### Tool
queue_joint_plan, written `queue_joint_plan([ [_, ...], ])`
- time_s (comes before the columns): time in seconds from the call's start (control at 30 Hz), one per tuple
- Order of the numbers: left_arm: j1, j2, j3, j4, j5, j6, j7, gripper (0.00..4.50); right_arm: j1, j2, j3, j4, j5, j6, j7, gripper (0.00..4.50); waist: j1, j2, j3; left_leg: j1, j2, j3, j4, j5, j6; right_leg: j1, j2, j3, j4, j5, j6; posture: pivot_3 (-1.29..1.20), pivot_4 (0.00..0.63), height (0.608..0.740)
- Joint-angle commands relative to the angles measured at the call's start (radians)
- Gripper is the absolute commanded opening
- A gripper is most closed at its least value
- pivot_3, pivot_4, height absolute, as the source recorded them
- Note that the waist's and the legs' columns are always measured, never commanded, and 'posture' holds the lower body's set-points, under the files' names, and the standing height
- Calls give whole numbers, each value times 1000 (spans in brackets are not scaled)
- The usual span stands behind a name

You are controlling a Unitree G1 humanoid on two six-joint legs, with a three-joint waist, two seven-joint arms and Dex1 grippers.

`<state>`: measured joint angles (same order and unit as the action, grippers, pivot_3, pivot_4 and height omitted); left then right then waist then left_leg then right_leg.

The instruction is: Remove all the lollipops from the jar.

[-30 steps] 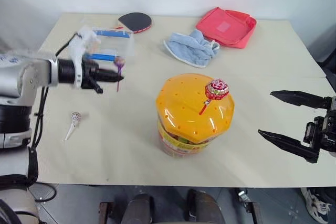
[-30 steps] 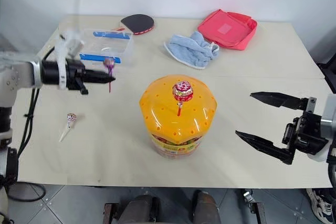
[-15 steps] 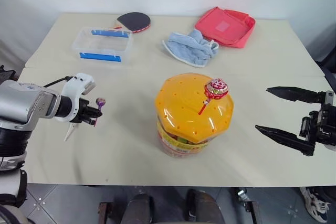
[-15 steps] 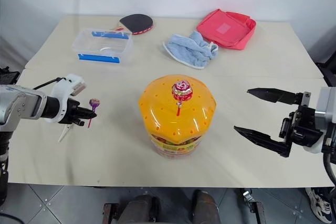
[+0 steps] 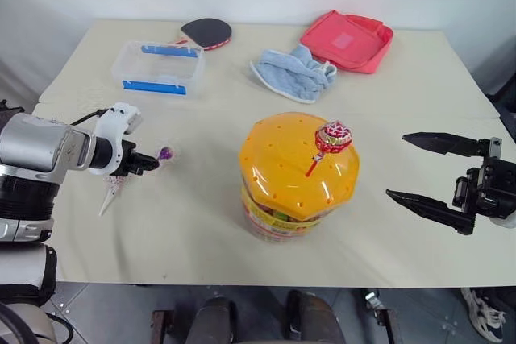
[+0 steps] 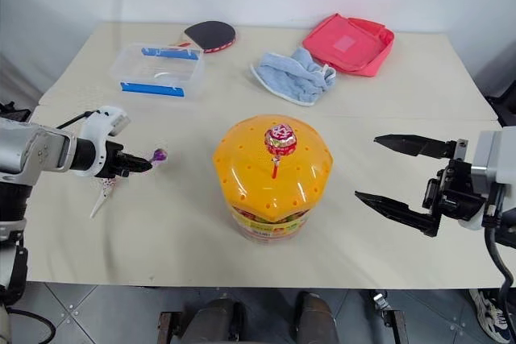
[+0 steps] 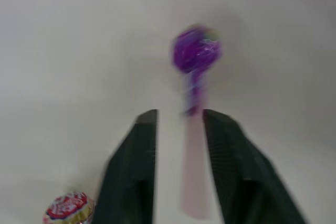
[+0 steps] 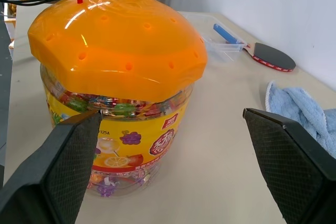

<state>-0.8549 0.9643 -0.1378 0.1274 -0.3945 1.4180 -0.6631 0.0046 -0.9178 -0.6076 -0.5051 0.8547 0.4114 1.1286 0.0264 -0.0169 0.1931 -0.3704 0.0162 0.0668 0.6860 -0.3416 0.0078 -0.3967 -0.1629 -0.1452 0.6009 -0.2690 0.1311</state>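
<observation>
Head views: the jar [image 5: 297,179] stands near the middle of the tabletop [image 5: 201,223], toward its front edge, with one red-wrapped lollipop [image 5: 332,138] stuck upright in its orange lid. Near the left edge the left claw [image 5: 150,162] hangs low over the tabletop with a purple lollipop [image 5: 165,153] at its tips. A third lollipop [image 6: 103,191] lies flat on the tabletop just beside that claw, toward the front edge. The right claw [image 5: 426,169] hovers by the right edge, jaws wide apart, holding nothing. Along the back edge lie a clear box [image 5: 158,69], a paddle [image 5: 207,33], a blue towel [image 5: 294,72] and a pink pouch [image 5: 348,40].

Left wrist view: the purple lollipop's stick runs between the fingers [image 7: 136,171], which stand apart on either side; grip cannot be told. The wrapped lollipop shows below.

Right wrist view: the jar sits ahead between the spread fingers [image 8: 58,174].
</observation>
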Motion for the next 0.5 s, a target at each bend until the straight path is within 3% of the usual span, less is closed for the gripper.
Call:
queue_joint_plan([
  [0.03, -42, 47, 9, -10, 9, -51, -46, 2949, -9, -15, -52, -11, 26, -8, 1, 4500, 0, 0, 0, 0, 0, 0, 0, 0, 0, 0, 0, 0, 0, 0, 0, 0, 150, 740],
  [0.2, -95, 68, 40, -3, -23, -114, -142, 4478, -16, -22, -72, -30, 56, 8, -8, 4500, 3, 0, 0, 0, 0, 0, 0, 0, 0, 0, 0, 0, 0, 0, 0, 0, 150, 740],
  [0.4, -78, 118, 115, -79, -119, -344, -404, 4478, -37, -40, -93, -99, 145, 53, -66, 4500, 0, 0, 0, 0, 0, 0, 0, 0, 0, -1, 0, 0, 0, 0, 0, 0, 150, 740],
  [0.5, -57, 48, 210, -67, -183, -489, -489, 4478, -47, -66, -86, -121, 239, 119, -102, 4500, 0, 0, 0, 0, 0, 1, 0, 0, 0, -1, 0, 0, 0, 0, 0, 0, 150, 740],
])
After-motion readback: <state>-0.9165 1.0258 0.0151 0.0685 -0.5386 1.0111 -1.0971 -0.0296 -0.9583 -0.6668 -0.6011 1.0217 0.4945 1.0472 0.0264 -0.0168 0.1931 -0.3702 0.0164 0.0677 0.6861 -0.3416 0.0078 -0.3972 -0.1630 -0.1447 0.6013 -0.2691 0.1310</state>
